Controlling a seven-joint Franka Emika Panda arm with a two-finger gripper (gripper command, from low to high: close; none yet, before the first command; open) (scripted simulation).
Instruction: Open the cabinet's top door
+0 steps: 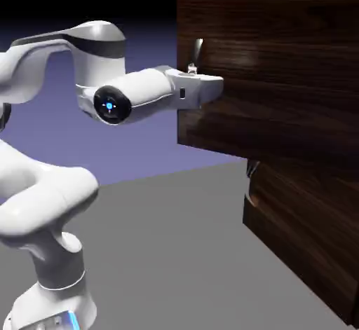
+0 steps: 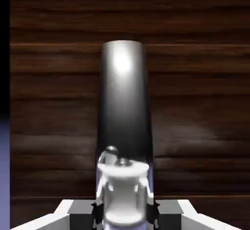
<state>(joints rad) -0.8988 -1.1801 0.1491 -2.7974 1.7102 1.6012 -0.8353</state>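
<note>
Gripper closed on the top door's handle

Gripper [image 2: 125, 215]: fingers narrow, clamped around the curved metal handle's [image 2: 123, 97] lower end, six o'clock in the hand view. In the exterior view, the top door [image 1: 280, 62] fills one to three o'clock, jutting beyond the lower door [image 1: 308, 223] at four. The robot hand [image 1: 200, 89] hides the fingers there.

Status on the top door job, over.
Gripper shut on top door's handle. Top door ajar, jutting out past lower panel. Nothing seen blocking.
</note>
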